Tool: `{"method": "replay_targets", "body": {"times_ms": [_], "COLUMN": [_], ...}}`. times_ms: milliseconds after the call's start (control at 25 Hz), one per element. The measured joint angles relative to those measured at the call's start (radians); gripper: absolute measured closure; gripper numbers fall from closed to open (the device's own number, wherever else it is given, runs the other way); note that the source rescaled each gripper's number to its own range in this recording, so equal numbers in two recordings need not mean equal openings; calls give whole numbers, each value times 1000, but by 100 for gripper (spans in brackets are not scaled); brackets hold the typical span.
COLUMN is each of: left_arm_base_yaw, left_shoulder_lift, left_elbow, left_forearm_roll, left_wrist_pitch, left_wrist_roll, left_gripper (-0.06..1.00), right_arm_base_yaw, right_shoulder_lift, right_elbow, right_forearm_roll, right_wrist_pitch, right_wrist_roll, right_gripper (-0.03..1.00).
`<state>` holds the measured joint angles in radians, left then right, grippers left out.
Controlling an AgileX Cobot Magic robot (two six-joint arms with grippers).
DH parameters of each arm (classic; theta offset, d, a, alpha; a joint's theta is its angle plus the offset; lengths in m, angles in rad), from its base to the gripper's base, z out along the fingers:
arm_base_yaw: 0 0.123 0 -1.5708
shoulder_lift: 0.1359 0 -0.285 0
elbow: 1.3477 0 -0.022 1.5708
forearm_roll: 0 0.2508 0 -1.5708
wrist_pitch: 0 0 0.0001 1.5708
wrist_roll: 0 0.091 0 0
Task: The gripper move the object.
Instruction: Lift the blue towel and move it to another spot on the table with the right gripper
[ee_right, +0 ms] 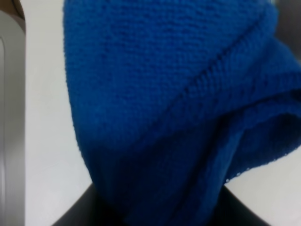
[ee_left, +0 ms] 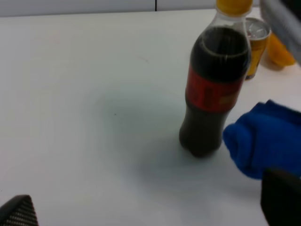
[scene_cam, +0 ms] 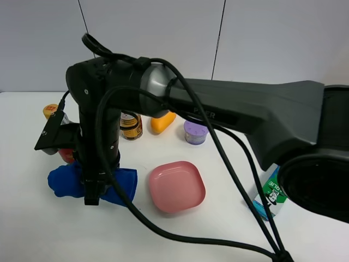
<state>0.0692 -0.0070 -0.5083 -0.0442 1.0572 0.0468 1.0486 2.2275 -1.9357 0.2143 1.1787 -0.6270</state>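
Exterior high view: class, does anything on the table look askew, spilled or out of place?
The blue cloth hangs from my shut right gripper beside the upright cola bottle, and the green-and-white package lies on its side at the right. Nothing looks spilled.

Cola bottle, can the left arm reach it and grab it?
Probably yes. In the left wrist view the cola bottle stands upright just ahead of the open left gripper, with only bare table between. The blue cloth hangs from the right gripper close beside it and might get bumped.
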Motion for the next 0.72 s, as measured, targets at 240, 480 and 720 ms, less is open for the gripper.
{"method": "replay_targets", "body": {"times_ms": [240, 480, 720], "left_arm_base_yaw": [0, 0, 0], "left_shoulder_lift": [0, 0, 0], "left_elbow": [0, 0, 0], "left_forearm_roll": [0, 0, 0], "left_wrist_pitch": [0, 0, 0], "left_wrist_roll": [0, 0, 0], "left_gripper": [-6, -6, -6], "right_arm_base_yaw": [43, 84, 84], "right_shoulder_lift": [47, 80, 90], "right_elbow": [0, -1, -1], "right_forearm_roll": [9, -22, -35], "right_wrist_pitch": [-31, -58, -62], "right_wrist_roll": [-7, -8, -6], "right_gripper": [96, 96, 96]}}
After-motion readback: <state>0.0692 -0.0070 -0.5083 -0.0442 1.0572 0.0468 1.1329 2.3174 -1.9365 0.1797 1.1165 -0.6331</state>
